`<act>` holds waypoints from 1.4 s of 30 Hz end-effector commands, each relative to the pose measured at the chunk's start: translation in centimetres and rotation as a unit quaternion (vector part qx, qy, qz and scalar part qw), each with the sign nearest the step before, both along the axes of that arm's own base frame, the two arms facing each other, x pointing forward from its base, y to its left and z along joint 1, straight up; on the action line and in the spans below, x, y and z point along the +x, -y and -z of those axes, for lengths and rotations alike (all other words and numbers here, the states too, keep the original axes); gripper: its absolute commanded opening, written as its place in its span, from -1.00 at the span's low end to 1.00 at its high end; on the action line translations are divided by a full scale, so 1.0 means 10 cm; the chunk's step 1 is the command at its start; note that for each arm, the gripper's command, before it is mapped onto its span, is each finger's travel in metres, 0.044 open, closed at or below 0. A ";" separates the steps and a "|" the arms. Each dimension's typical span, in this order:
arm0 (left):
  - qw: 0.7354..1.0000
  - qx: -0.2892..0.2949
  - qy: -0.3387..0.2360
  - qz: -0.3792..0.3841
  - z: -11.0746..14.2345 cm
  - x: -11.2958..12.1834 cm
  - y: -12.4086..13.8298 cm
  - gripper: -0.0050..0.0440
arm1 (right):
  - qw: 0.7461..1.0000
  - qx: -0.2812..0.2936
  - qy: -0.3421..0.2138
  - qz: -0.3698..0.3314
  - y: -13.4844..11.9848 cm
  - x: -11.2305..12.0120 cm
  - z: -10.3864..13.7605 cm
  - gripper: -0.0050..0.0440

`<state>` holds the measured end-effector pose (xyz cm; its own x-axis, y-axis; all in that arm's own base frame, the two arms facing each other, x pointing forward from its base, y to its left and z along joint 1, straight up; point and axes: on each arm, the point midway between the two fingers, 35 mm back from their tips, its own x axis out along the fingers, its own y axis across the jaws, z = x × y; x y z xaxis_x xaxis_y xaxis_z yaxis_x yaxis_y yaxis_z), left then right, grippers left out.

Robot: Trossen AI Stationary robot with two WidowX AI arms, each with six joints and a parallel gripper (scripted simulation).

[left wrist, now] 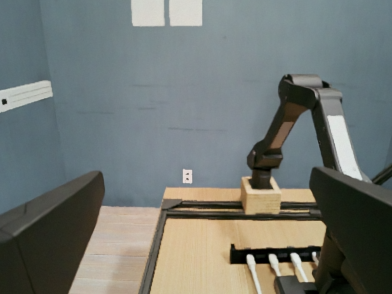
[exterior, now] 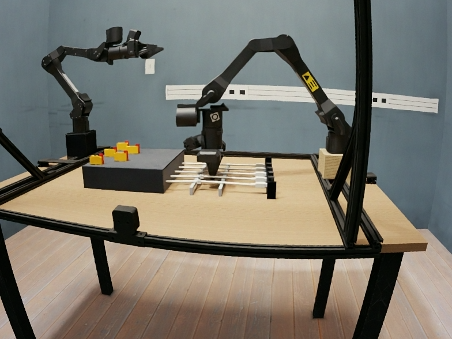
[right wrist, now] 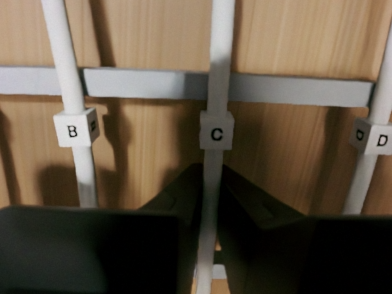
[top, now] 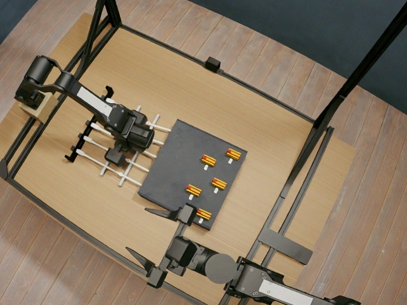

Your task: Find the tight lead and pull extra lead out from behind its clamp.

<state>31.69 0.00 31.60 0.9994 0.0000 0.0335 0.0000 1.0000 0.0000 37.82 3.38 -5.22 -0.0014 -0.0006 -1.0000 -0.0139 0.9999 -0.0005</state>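
Top view: left gripper (top: 137,230) is wide open and empty, just beside the dark box (top: 190,169). Right gripper's over the leads beside that box. Right wrist cam: its fingers are nearly closed around lead C (right wrist: 214,190) (tag's readable, nice), which runs beyond the box's edge.
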 end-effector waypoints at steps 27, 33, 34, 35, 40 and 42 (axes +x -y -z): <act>1.000 0.000 0.008 0.000 -0.07 -0.01 0.00 1.00 | 1.000 0.001 0.007 0.000 0.00 0.03 -0.42 -1.00; 1.000 0.000 0.008 0.000 -0.07 -0.01 0.00 1.00 | 1.000 0.001 0.007 0.000 0.00 0.03 -0.42 -1.00; 1.000 0.000 0.008 0.000 -0.07 -0.01 0.00 1.00 | 1.000 0.001 0.007 0.000 0.00 0.03 -0.42 -1.00; 1.000 0.000 0.008 0.000 -0.07 -0.01 0.00 1.00 | 1.000 0.001 0.007 0.000 0.00 0.03 -0.42 -1.00; 1.000 0.000 0.008 0.000 -0.07 -0.01 0.00 1.00 | 1.000 0.000 -0.002 0.000 0.00 0.00 -0.54 -1.00; 1.000 0.000 0.008 0.000 -0.07 -0.01 0.00 1.00 | 1.000 0.000 -0.002 0.000 0.00 0.00 -0.54 -1.00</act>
<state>31.69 0.00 31.60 0.9994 0.0000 0.0335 0.0000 1.0000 0.0000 37.17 3.32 -2.22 -0.0447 -0.0044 -0.9990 -0.0140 0.9999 -0.0038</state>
